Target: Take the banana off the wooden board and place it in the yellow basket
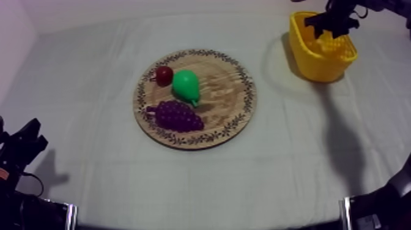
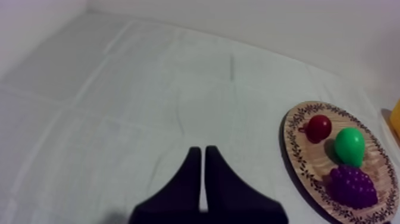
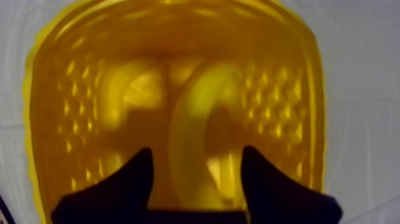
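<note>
The yellow banana (image 3: 196,119) lies curved inside the yellow basket (image 3: 71,89). My right gripper (image 3: 196,152) hangs over it, open, one black finger on each side of the banana, with a gap on the left side. From above, the right gripper (image 1: 330,24) sits over the basket (image 1: 321,61) at the far right of the table. The round wooden board (image 1: 226,92) lies mid-table. My left gripper (image 2: 204,149) is shut on nothing, its fingers a narrow wedge above bare cloth; it rests low at the left (image 1: 21,147).
On the board lie a small red fruit (image 1: 164,75), a green pear (image 1: 186,86) and a purple bunch of grapes (image 1: 177,116). The left wrist view has the board (image 2: 369,149) off to the side with the same fruit.
</note>
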Robot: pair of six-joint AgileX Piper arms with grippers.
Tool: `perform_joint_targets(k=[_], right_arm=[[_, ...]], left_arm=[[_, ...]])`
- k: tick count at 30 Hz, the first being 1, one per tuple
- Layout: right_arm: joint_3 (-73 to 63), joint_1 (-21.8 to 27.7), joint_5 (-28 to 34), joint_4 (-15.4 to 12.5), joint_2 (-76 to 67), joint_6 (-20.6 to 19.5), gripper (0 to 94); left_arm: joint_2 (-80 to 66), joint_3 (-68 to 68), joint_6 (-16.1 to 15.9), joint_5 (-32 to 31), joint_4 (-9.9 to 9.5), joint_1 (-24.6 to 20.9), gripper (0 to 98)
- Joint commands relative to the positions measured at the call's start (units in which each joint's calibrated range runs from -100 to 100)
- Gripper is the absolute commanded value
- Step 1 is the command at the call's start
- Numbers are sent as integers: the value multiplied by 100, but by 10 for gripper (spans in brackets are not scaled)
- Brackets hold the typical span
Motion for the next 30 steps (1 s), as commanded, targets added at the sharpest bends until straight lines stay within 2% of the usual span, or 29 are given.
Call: perform_joint_targets(k=[1, 4, 8, 12, 18, 23, 30], right_arm=[[38, 14, -3, -38, -152, 46, 515], [138, 43, 0, -127, -510, 143, 442], [489, 97, -150, -178, -1265, 165, 199], [1187, 115, -526, -67, -2239, 21, 84], [2549, 117, -1140, 108, -3834, -271, 19], [3976, 283, -2060, 270, -5186, -619, 8], [6032, 490, -3081, 172, -7191, -549, 6]], left_arm=[[0, 1, -2, 1, 0, 2, 0], [0, 1, 0, 1, 0, 2, 0], [0, 1, 1, 1, 0, 2, 0], [0, 1, 1, 1, 0, 2, 0], [0, 1, -1, 1, 0, 2, 0], [0, 1, -2, 1, 0, 2, 0], [0, 1, 0, 1, 0, 2, 0]])
